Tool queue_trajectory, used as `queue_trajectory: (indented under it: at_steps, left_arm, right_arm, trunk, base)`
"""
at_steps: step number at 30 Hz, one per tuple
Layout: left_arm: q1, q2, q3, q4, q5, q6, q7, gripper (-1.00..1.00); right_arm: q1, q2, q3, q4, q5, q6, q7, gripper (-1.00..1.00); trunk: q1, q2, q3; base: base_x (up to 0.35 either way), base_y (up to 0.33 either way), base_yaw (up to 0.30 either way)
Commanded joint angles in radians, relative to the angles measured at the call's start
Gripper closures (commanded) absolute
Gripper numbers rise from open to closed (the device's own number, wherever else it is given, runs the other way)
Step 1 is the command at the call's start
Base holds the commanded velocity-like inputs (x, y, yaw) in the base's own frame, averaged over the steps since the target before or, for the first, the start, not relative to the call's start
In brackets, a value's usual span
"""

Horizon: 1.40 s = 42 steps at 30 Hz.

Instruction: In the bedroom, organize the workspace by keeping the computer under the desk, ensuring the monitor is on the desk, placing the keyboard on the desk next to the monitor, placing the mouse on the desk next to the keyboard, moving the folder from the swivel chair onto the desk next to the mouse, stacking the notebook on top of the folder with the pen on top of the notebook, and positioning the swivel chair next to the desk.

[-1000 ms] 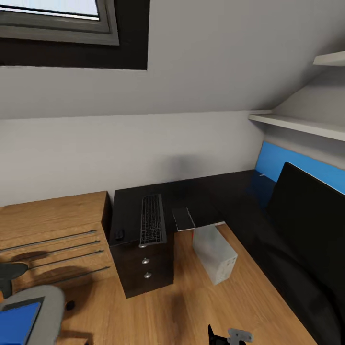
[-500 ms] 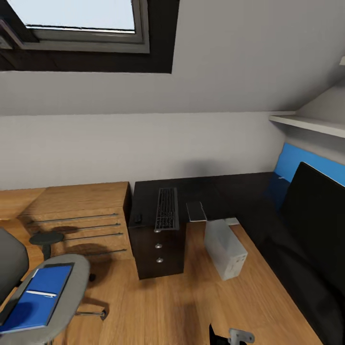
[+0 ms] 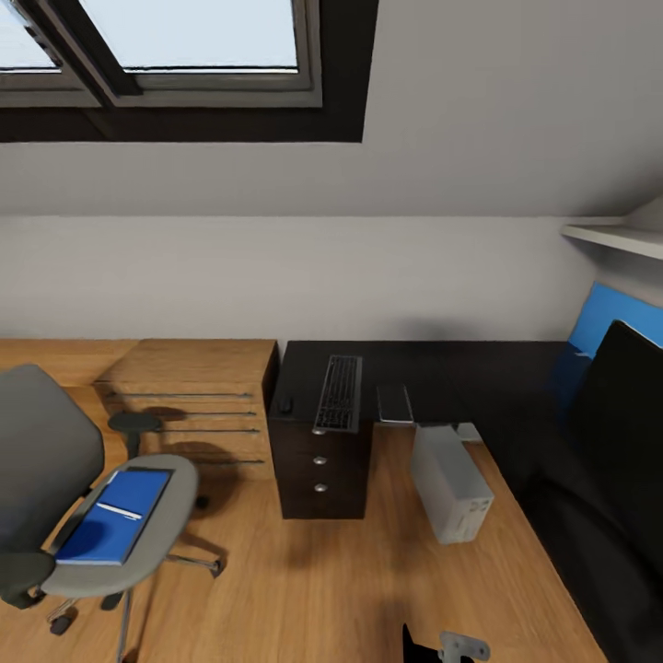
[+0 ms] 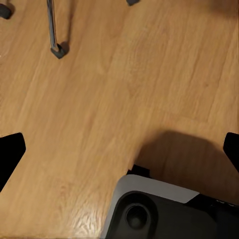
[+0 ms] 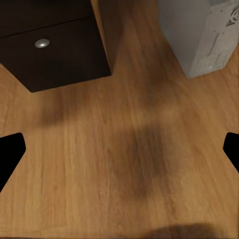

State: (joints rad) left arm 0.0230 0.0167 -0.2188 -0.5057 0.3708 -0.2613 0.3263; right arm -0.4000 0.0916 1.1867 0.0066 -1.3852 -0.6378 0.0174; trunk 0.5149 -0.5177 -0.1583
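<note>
I see the folder (image 3: 115, 517) lower left of the head frame on the swivel chair (image 3: 87, 497) seat, long axis running toward the upper right (pen (image 3: 120, 511) on it). My left arm looks nearer. Both grippers spread wide, empty, over floor.

My left claw (image 4: 119, 149) ends in two flat black fingers (image 4: 11, 152), matte and unmarked, with angled tips. My right claw (image 5: 119, 149) has the same black fingers (image 5: 10, 149), one at each side. My base (image 4: 164, 211) is dark grey, rounded at the corner, with a pale grey rim and a round recessed socket. From the head, a black pointed part (image 3: 416, 643) sits beside a grey bracket (image 3: 460, 645) with small screw holes.
</note>
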Motion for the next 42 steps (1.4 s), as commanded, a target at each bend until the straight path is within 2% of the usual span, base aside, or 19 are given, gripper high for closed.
queue_trajectory:
  at_steps: [1, 12, 24, 42]
  left_arm:
    - [0.0, 0.001, -0.009, -0.002, 0.008, -0.002, 0.008, -1.0]
    - [0.0, 0.002, -0.01, -0.002, 0.008, -0.003, 0.008, -1.0]
    - [0.0, 0.002, -0.01, -0.002, 0.008, -0.003, 0.008, -1.0]
    - [0.0, 0.002, -0.01, -0.002, 0.008, -0.003, 0.007, -1.0]
  right_arm:
    - [0.0, 0.0, 0.009, 0.001, -0.01, -0.003, 0.001, -1.0]
    - [0.0, 0.0, 0.008, 0.001, 0.017, -0.003, 0.0, -1.0]
    - [0.0, -0.002, 0.006, 0.001, 0.023, -0.003, -0.001, -1.0]
    - [0.0, -0.004, 0.005, 0.001, 0.023, -0.003, -0.001, -1.0]
  trunk:
    - [0.0, -0.002, -0.002]
    - [0.0, -0.002, -0.002]
    - [0.0, -0.002, -0.002]
    - [0.0, -0.002, -0.001]
  base:
    - [-0.009, -0.123, 0.291]
    - [-0.035, -0.051, 0.292]
    - [-0.247, -0.15, 0.281]
    - [-0.326, -0.038, 0.032]
